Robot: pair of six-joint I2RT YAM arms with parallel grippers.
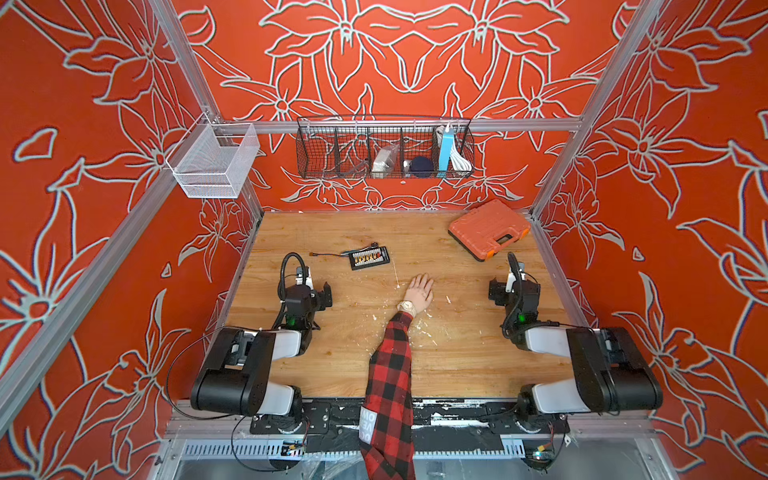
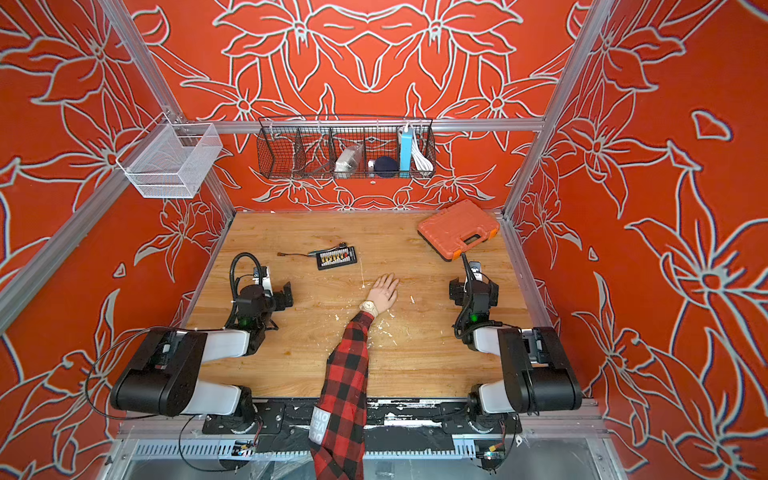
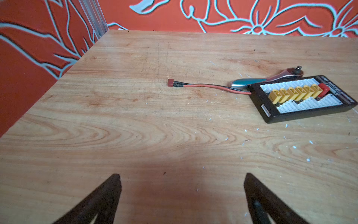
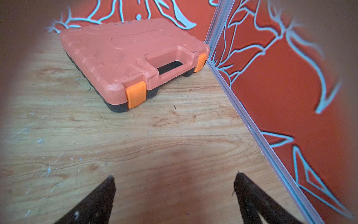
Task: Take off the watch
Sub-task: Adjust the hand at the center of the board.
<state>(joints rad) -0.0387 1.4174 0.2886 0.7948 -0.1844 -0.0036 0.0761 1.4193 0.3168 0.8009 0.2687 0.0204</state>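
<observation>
In both top views the watch [image 1: 407, 308] [image 2: 369, 308], pale gold with a cream strap, is buckled round the wrist of a mannequin hand [image 1: 419, 291] lying palm down mid-table, its arm in a red-and-black plaid sleeve [image 1: 390, 365]. My left gripper [image 1: 323, 296] [image 3: 182, 177] hovers open to the left of the hand, well apart from it, with bare wood between its fingers. To the right of the hand my right gripper [image 1: 495, 293] [image 4: 173, 178] is open too and holds nothing. Neither wrist view shows the watch.
A black connector board [image 1: 369, 257] [image 3: 302, 98] with a red-black lead and a ratchet handle [image 3: 267, 78] lies behind the left gripper. An orange tool case [image 1: 489, 228] [image 4: 133, 58] sits at the back right by the wall. Wire baskets [image 1: 384, 147] hang on the back rail.
</observation>
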